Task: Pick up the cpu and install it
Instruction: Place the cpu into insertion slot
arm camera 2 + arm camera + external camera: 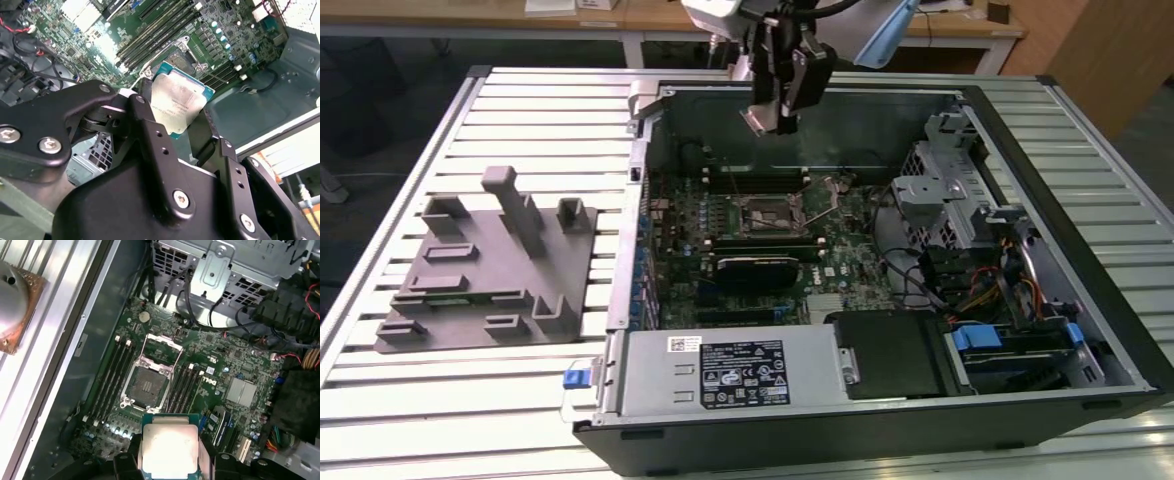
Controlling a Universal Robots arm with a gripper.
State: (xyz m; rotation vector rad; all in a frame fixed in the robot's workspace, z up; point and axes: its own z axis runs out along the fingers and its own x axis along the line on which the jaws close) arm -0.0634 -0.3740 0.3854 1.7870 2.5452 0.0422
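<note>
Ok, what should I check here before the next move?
1. Grip: the pale silver square cpu sits clamped in the black gripper: ok.
2. The square motherboard socket is open and empty: ok.
3. The cpu hangs above the board, not seated: ok.
4. Cpu corners matched to the socket: cannot tell.
5. The black cables lie apart from the socket: ok.

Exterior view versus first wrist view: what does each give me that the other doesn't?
Exterior view: the grey fixture on the table, beside the computer case. First wrist view: a round metal part on a copper base, lying on the table. Both: the cpu clamped in the gripper, in the air, and the open socket on the motherboard.
</note>
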